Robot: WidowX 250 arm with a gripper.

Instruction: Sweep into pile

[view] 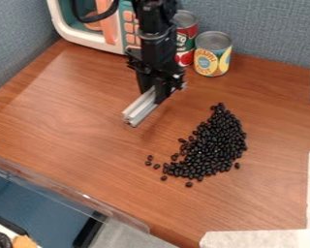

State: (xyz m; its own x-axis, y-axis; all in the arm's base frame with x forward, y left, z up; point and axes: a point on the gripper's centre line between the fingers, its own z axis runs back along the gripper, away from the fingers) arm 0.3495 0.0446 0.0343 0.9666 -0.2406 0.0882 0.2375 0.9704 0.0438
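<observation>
While a pale metal bar (141, 108) is slanting down toward the left part of the surface (73, 111), the gripper (159, 91) is clamping its upper end, and both are hanging behind and to the left of the black beans (214, 145), well apart from them. The sweeping is looking mostly done, by my judgement: nearly all the beans are sitting in one mass on the middle right, but a thin left end is straggling, with a few loose beans (149, 162) lying apart, and these are needing a push rightward. A couple more strays are lying just off the front edge, one at the front (189, 184) and one farther right (236, 165).

Small, oval and glossy, the beans are forming a curved wedge, loosely scattered along its left side, packing densely through the middle and right, and tapering to a narrow tip at the back.
</observation>
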